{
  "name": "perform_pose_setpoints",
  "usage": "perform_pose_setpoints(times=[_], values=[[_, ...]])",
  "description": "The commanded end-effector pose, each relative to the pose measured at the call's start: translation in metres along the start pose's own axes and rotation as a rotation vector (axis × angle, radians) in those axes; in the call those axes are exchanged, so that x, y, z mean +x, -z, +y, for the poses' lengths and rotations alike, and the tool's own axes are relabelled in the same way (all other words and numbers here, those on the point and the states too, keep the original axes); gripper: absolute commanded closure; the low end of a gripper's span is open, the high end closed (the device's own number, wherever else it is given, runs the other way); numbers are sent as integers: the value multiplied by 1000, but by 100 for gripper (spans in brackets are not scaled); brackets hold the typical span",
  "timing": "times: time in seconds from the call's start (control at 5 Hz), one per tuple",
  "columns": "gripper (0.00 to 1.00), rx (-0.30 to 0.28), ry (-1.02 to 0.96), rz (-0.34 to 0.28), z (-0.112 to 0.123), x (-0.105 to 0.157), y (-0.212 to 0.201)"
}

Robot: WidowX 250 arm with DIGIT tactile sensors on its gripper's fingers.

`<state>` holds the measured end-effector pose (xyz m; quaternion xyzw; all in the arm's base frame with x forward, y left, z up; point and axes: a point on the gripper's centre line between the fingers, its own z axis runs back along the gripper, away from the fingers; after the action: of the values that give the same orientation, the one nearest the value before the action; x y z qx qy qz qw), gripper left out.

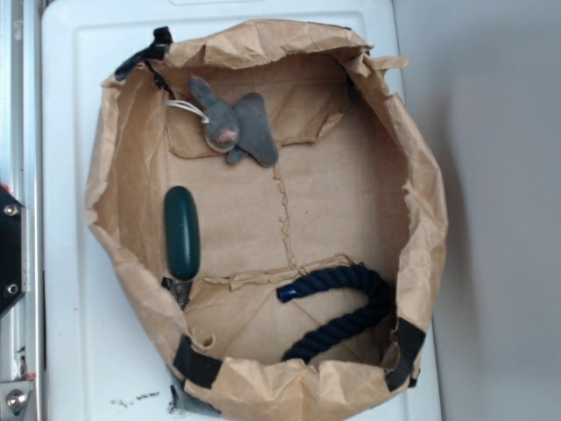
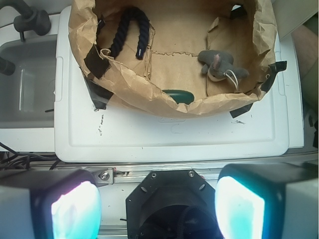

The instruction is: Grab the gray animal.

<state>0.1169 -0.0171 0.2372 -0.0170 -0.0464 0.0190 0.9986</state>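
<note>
The gray animal point(image 1: 235, 128) lies flat on the floor of a rolled-down brown paper bag point(image 1: 412, 158), near its upper-left corner. It has long ears, a pink nose and a white string loop. In the wrist view the gray animal point(image 2: 220, 65) shows at the bag's right side, far ahead of the fingers. My gripper point(image 2: 157, 209) stands open, well back from the bag above the rail and a black mount, with nothing between its glowing pads point(image 2: 75, 211). The gripper itself does not show in the exterior view.
A dark green oval object point(image 1: 182, 231) lies by the bag's left wall. A navy rope point(image 1: 347, 309) curls in the lower right. The bag point(image 2: 149, 97) sits on a white lid point(image 1: 79, 263). A gray sink is to the left in the wrist view.
</note>
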Motion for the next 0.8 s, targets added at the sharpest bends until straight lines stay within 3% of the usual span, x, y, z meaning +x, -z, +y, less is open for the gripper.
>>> perform_pose_setpoints(times=[0.0, 0.4, 0.6], values=[[0, 0, 0, 0, 0, 0, 0], [0, 42, -222, -109, -39, 73, 30], [0, 40, -262, -137, -37, 80, 37]])
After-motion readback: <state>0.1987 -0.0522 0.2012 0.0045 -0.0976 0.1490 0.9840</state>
